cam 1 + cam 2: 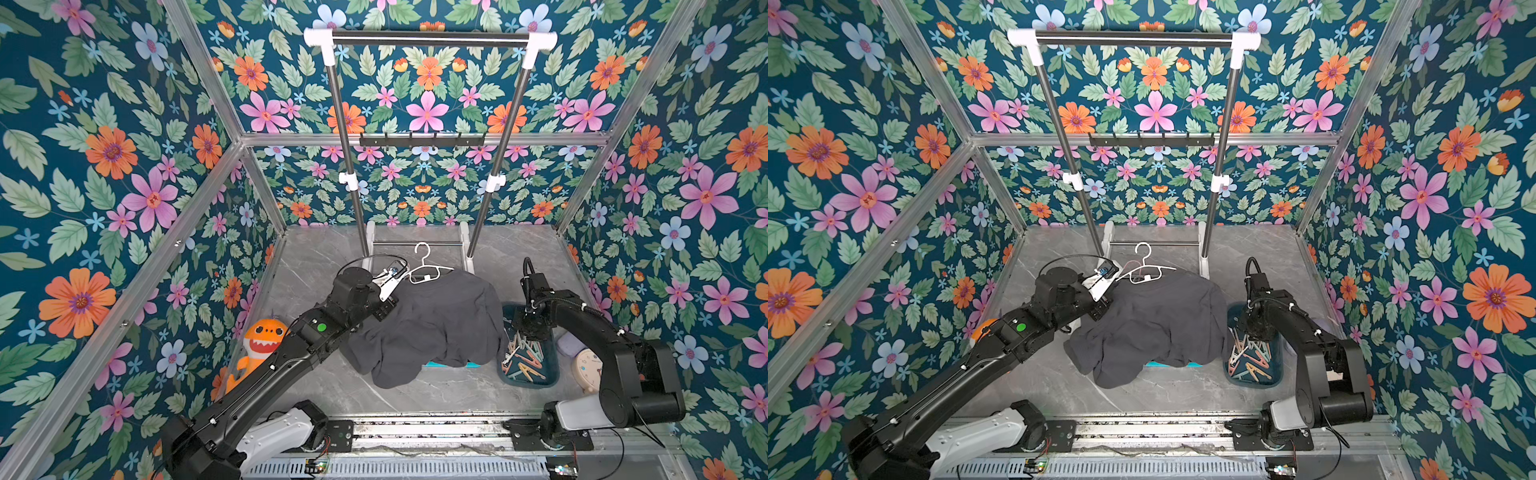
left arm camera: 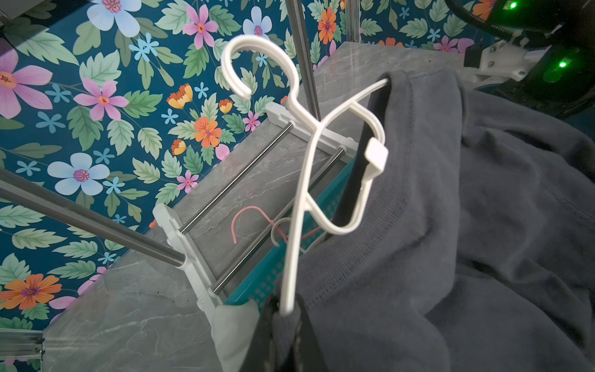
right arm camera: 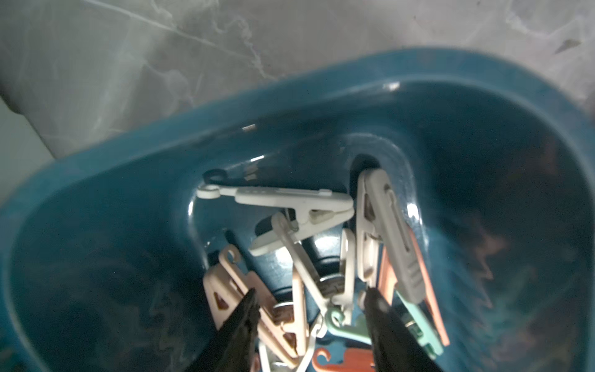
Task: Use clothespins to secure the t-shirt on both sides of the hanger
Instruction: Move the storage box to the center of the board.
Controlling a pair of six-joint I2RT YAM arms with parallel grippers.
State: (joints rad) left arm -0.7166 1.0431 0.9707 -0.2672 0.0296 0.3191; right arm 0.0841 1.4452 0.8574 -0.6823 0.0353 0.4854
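- The right end effector [image 3: 310,293] hangs inside the dark blue tub [image 3: 128,193]. Its jaws are apart, with one finger on either side of the tangled clothespins [image 3: 289,206].
- The dark grey t-shirt [image 1: 428,328] lies heaped mid-desk [image 1: 316,266], draped over a teal basket [image 1: 449,365].
- The left end effector [image 2: 285,314] is clamped together on the white hanger [image 2: 376,154] at its arm end, by the shirt's shoulder.
- The hanger's hook pokes out of the collar towards the garment rack [image 1: 428,38] at the back.
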